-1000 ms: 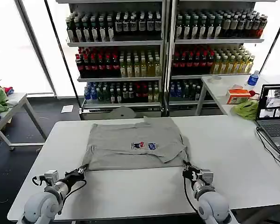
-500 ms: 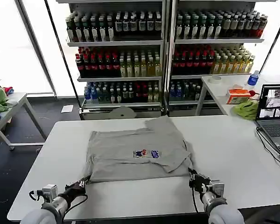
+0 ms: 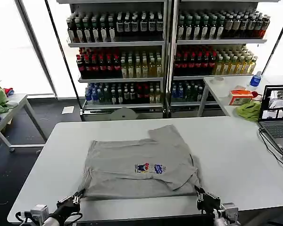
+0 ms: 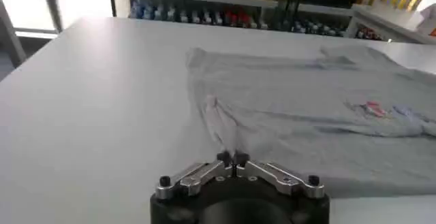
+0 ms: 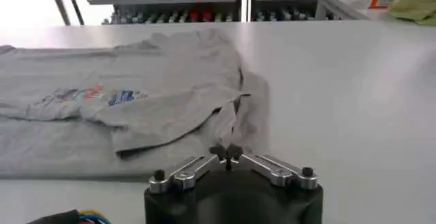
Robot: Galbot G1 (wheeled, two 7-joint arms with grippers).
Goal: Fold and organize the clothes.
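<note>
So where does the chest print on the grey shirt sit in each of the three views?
Head view: the chest print lies just right of the middle of the grey shirt, nearer the robot's edge of the table.
Left wrist view: print far across the shirt from the left tool.
Right wrist view: print across the shirt from the right tool.
Shared landmark: the drinks shelves behind the table.

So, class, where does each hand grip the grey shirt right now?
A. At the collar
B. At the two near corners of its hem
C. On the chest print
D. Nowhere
B: the left hand and the right hand each pinch a near corner of the grey shirt.
</note>
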